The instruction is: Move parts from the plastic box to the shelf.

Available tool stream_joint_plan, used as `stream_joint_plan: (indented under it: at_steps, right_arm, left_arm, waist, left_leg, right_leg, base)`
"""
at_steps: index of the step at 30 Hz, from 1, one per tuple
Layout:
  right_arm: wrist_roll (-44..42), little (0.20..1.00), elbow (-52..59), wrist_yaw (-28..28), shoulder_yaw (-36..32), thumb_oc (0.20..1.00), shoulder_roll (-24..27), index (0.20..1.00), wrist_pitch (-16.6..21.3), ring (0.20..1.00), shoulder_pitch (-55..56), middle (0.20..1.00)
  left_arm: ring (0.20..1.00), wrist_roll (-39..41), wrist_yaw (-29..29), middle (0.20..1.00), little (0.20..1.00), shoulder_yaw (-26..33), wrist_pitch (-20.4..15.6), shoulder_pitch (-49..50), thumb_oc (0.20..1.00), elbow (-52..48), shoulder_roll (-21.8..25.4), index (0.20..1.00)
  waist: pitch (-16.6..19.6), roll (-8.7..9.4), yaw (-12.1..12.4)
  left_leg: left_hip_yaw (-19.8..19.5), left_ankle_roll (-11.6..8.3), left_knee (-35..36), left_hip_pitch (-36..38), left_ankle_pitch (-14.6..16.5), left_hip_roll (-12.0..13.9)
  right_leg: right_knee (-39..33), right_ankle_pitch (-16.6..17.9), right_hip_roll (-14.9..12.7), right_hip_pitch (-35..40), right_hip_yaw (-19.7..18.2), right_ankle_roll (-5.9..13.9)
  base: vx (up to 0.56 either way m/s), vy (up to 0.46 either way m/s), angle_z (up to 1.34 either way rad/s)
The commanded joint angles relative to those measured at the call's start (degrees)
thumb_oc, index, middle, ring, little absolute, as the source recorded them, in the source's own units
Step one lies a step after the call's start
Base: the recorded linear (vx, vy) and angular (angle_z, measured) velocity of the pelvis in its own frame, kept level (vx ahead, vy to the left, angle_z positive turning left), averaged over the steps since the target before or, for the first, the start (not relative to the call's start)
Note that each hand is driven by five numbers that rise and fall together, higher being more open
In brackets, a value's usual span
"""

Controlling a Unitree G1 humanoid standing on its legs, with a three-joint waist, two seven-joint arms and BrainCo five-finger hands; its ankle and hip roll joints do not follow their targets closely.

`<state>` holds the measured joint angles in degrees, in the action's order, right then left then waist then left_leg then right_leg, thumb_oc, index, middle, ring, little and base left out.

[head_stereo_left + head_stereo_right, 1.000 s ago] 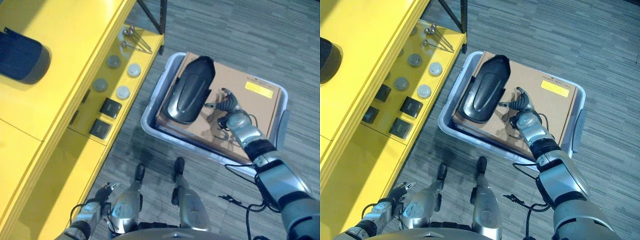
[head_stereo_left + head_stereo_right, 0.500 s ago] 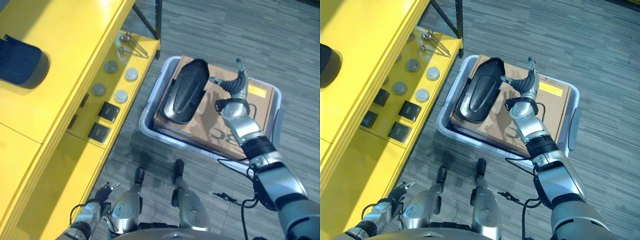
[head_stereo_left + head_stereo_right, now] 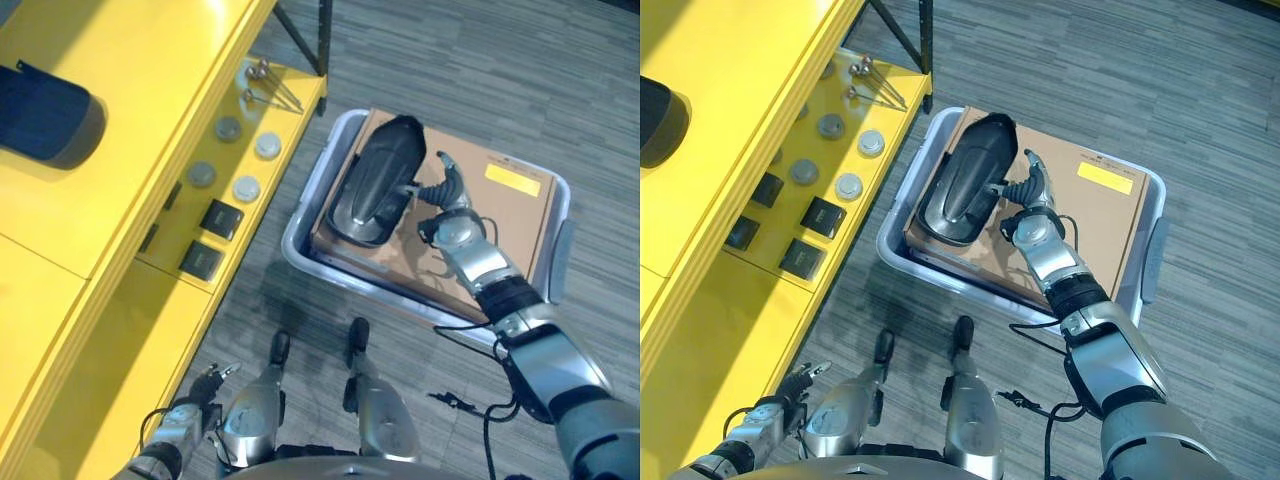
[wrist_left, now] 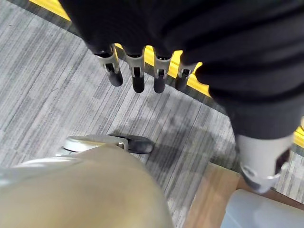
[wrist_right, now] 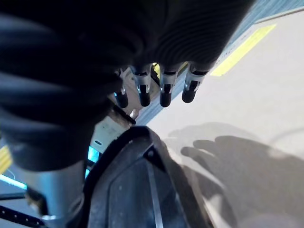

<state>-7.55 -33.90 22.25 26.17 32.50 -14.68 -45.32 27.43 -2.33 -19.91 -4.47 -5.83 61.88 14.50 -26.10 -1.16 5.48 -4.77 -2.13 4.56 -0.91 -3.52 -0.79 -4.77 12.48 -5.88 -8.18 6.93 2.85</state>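
Note:
A grey plastic box (image 3: pixel 297 228) stands on a cardboard box with a brown cardboard box (image 3: pixel 505 215) lying in it. A long black moulded part (image 3: pixel 375 180) rests on the left half of the cardboard. My right hand (image 3: pixel 447 200) hovers at the part's right edge, fingers straight and open, the thumb reaching toward the part. The right wrist view has the fingers (image 5: pixel 164 90) straight above the black part (image 5: pixel 137 190), holding nothing. My left hand (image 3: pixel 200 388) hangs low beside the yellow shelf (image 3: pixel 120 240), its fingers (image 4: pixel 137 78) relaxed and empty.
On the shelf's lower level lie round grey discs (image 3: pixel 246 186), black square blocks (image 3: pixel 221 216) and metal pins (image 3: pixel 268 82). Another dark part (image 3: pixel 45 115) sits on the upper level. A yellow label (image 3: pixel 517 179) marks the cardboard. A black shelf leg (image 3: pixel 322 35) stands behind the box.
My right hand first rose above the cardboard, then came back down and moved left, up to the black part's right edge. The left hand has stayed put.

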Motion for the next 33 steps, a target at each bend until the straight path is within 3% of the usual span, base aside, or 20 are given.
stream_joint_plan:
  at_steps: [1, 3, 4, 7, 11, 12, 16, 24, 25, 26, 28, 32, 33]
  right_arm:
    - [3.8, 1.000, -4.0, -4.8, 4.1, 1.000, 1.2, 1.000, -4.0, 1.000, -3.7, 1.000]
    - [4.0, 1.000, -7.0, -9.1, 6.4, 1.000, -0.1, 1.000, -8.8, 1.000, -3.2, 1.000]
    - [4.0, 1.000, -7.3, -9.1, 6.6, 1.000, -0.3, 1.000, -8.8, 1.000, -3.2, 1.000]
    - [1.8, 1.000, -12.4, -8.9, 8.4, 1.000, -2.7, 1.000, -13.4, 1.000, -2.6, 1.000]
    - [-0.1, 1.000, -18.0, -8.0, 7.9, 1.000, -4.8, 1.000, -13.9, 1.000, -2.0, 1.000]
    - [-0.5, 0.200, -19.8, -8.1, 7.6, 0.200, -5.4, 0.200, -13.8, 0.200, -2.0, 0.200]
    - [-5.5, 0.200, -23.5, -9.4, 5.3, 0.200, -7.2, 0.200, -10.9, 0.200, -0.9, 0.200]
    - [-8.2, 0.200, -22.4, -4.1, 0.9, 0.200, -5.8, 0.200, -5.0, 0.200, 4.9, 0.200]
    - [-8.1, 0.200, -21.6, -3.2, -0.1, 0.200, -4.8, 0.200, -3.2, 0.200, 6.6, 0.200]
    - [-10.6, 0.200, -19.7, -2.6, -1.5, 0.200, -3.1, 0.200, 2.3, 0.200, 9.4, 0.200]
    - [-10.0, 0.200, -16.6, -2.6, -3.5, 0.200, -2.1, 0.200, 6.4, 0.200, 12.0, 0.200]
    - [-6.1, 0.200, -7.7, -2.7, -7.0, 0.200, 0.7, 0.200, 10.5, 0.200, 18.6, 0.200]
    - [-2.6, 0.200, -2.4, -2.9, -9.4, 0.200, 2.5, 0.200, 13.0, 0.200, 22.6, 0.200]
  left_arm:
    - [1.000, 0.5, -0.3, 1.000, 1.000, -2.7, -0.2, 2.2, 1.000, 1.7, -0.7, 1.000]
    - [1.000, 0.0, 0.0, 1.000, 1.000, -2.8, -0.3, 2.2, 1.000, 1.7, -0.5, 1.000]
    - [1.000, 0.0, 0.0, 1.000, 1.000, -2.8, -0.2, 2.1, 1.000, 1.7, -0.5, 1.000]
    - [1.000, -0.1, 0.3, 1.000, 1.000, -3.3, -0.8, 1.6, 1.000, 2.0, -0.7, 1.000]
    - [1.000, -0.4, 0.8, 1.000, 1.000, -3.8, -1.1, 1.4, 1.000, 2.5, -0.9, 1.000]
    - [1.000, -0.6, 0.9, 1.000, 1.000, -4.0, -1.0, 1.3, 1.000, 2.6, -1.1, 1.000]
    - [1.000, -1.7, 1.2, 1.000, 1.000, -3.9, -0.4, 1.5, 1.000, 3.1, -1.0, 1.000]
    - [1.000, -1.2, 2.2, 1.000, 1.000, -1.8, 0.8, 3.1, 1.000, 4.1, -0.3, 1.000]
    - [1.000, -0.1, 2.4, 1.000, 1.000, -0.9, 0.1, 3.3, 1.000, 3.8, -0.1, 1.000]
    - [1.000, -0.3, 2.6, 1.000, 1.000, -0.1, -1.1, 3.4, 1.000, 2.6, 0.1, 1.000]
    - [1.000, -1.8, 2.1, 1.000, 1.000, 0.3, -2.2, 3.4, 1.000, 0.5, 0.6, 1.000]
    - [1.000, -3.4, 1.6, 1.000, 1.000, 0.5, -2.6, 3.8, 1.000, -7.0, 2.0, 1.000]
    - [1.000, -2.8, 1.3, 1.000, 1.000, 0.6, -1.9, 3.6, 1.000, -12.9, 3.3, 1.000]
  waist:
    - [3.1, 1.03, 0.7]
    - [3.1, 1.01, 0.9]
    - [3.1, 1.02, 0.9]
    - [3.4, 1.01, 1.2]
    - [4.2, 0.78, 1.5]
    - [4.5, 0.66, 1.7]
    - [5.7, 0.47, 1.9]
    - [9.3, 0.86, 0.9]
    - [10.3, 1.04, 0.4]
    - [11.5, 1.30, -0.5]
    - [12.2, 1.51, -1.3]
    - [13.3, 1.49, -2.8]
    - [14.0, 1.50, -3.8]
  left_leg:
    - [1.7, 0.78, -6.8, -5.6, 4.6, 0.3]
    - [1.9, 0.68, -6.8, -5.5, 4.6, 0.4]
    - [1.9, 0.68, -6.8, -5.4, 4.6, 0.4]
    - [2.0, 0.62, -6.7, -4.9, 4.6, 0.6]
    - [2.1, 0.64, -6.6, -4.4, 4.8, 0.7]
    - [2.1, 0.65, -6.5, -4.2, 4.8, 0.7]
    - [2.0, 0.56, -6.0, -3.3, 4.7, 0.8]
    - [2.8, 0.08, -3.6, -0.5, 3.9, 1.7]
    - [3.1, 0.02, -3.1, 0.2, 3.7, 1.9]
    - [3.6, -0.05, -2.8, 1.2, 3.8, 2.2]
    - [3.9, -0.11, -2.7, 1.8, 3.7, 2.4]
    - [4.8, -0.16, -2.1, 3.2, 3.4, 2.9]
    - [5.2, -0.20, -1.8, 3.8, 3.2, 3.1]
  right_leg:
    - [2.6, -6.9, -4.2, 2.6, -0.2, 3.39]
    - [2.6, -6.9, -4.3, 2.7, 0.0, 3.33]
    - [2.5, -6.9, -4.3, 2.8, 0.0, 3.33]
    - [2.4, -6.8, -4.4, 3.4, 0.3, 3.24]
    - [2.1, -6.8, -4.4, 4.0, 0.5, 3.13]
    - [2.0, -6.8, -4.4, 4.2, 0.5, 3.11]
    - [1.5, -6.7, -4.2, 5.1, 0.6, 3.05]
    - [0.8, -7.0, -3.4, 7.3, 0.4, 3.25]
    - [0.7, -7.1, -3.1, 7.9, 0.2, 3.26]
    - [0.7, -7.3, -2.8, 8.7, -0.2, 3.26]
    - [0.7, -7.3, -2.6, 9.1, -0.6, 3.24]
    - [0.8, -7.4, -2.1, 10.0, -1.4, 3.21]
    - [0.8, -7.4, -1.8, 10.5, -1.8, 3.32]
  base:
    - [0.00, 0.000, 0.00]
    - [0.00, 0.000, 0.00]
    - [0.00, 0.000, 0.00]
    - [0.00, 0.000, 0.00]
    - [0.00, 0.000, 0.00]
    - [0.00, 0.000, 0.00]
    - [0.01, -0.029, 0.01]
    - [0.01, -0.064, 0.00]
    - [0.02, -0.126, -0.04]
    - [0.02, -0.115, -0.03]
    - [0.01, -0.068, -0.03]
    - [-0.02, -0.045, -0.11]
    - [-0.04, -0.054, -0.13]
